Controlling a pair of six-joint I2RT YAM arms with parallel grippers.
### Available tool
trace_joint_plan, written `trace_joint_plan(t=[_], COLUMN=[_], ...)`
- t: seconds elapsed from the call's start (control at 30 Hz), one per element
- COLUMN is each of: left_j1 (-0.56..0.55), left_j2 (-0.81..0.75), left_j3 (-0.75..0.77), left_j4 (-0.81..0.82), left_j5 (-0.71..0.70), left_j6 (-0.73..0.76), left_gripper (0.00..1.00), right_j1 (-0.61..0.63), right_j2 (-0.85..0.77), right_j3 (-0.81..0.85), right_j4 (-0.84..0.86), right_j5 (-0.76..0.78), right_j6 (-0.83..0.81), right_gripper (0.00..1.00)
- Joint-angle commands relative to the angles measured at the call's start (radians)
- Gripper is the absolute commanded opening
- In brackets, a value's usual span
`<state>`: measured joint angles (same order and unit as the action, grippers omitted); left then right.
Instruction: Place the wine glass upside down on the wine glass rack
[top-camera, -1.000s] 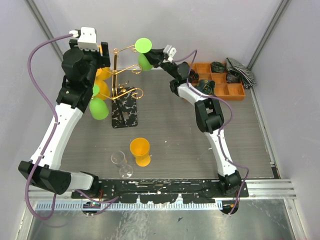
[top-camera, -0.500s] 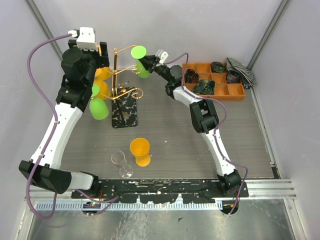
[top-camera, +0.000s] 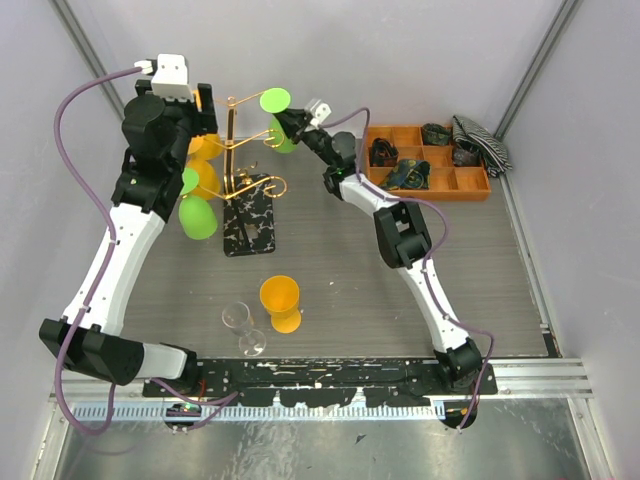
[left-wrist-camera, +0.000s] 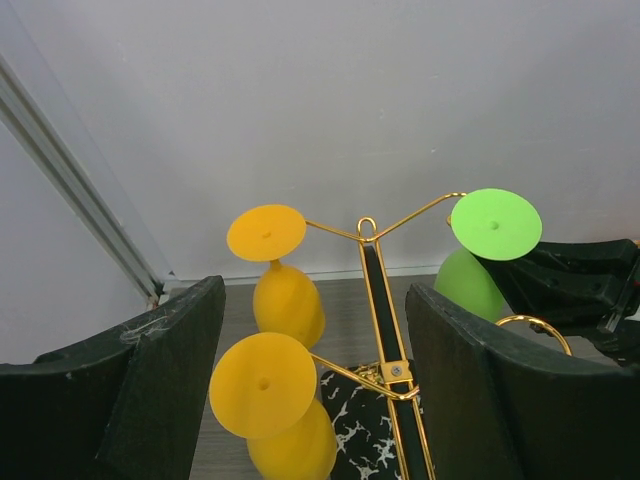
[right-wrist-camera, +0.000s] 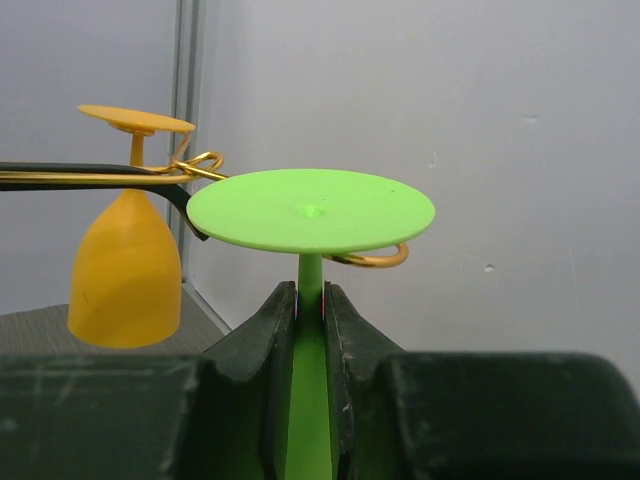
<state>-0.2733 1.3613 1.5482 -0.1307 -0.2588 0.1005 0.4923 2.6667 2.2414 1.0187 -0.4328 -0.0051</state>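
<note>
My right gripper is shut on the stem of a green wine glass, which it holds upside down with the foot on top. The glass hangs at the tip of the upper right arm of the gold wine glass rack. A scroll end shows just under the foot; I cannot tell if they touch. My left gripper stands open on the rack's left side, its fingers either side of two orange glasses hanging upside down. The rack post rises between them and the green glass.
Another green glass hangs low on the rack's left side, to the left of the black marbled base. An orange glass and a clear glass stand on the table near the front. An orange compartment tray sits at the back right.
My right gripper has carried the green glass leftward to the tip of the rack's upper right arm. The left arm has not moved.
</note>
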Motion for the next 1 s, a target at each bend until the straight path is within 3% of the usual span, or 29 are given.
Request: trace_joint_plan(t=[0.0, 0.53, 0.97], left_j1=[0.008, 0.021, 0.022], left_j2=[-0.002, 0.001, -0.007], left_j3=[-0.011, -0.014, -0.025], left_j4=[0.009, 0.004, 0.002], left_j5=[0.015, 0.022, 0.027], left_j6=[-0.013, -0.03, -0.061], left_gripper=[0.79, 0.79, 0.79], right_j1=[0.017, 0.047, 0.052], right_j2=[0.003, 0.061, 0.049], right_j3=[0.062, 0.133, 0.122], right_j4=[0.044, 0.068, 0.058], right_j5=[0.061, 0.223, 0.27], right_j6=[-0.019, -0.032, -0.03], right_gripper=[0.01, 0.01, 0.01])
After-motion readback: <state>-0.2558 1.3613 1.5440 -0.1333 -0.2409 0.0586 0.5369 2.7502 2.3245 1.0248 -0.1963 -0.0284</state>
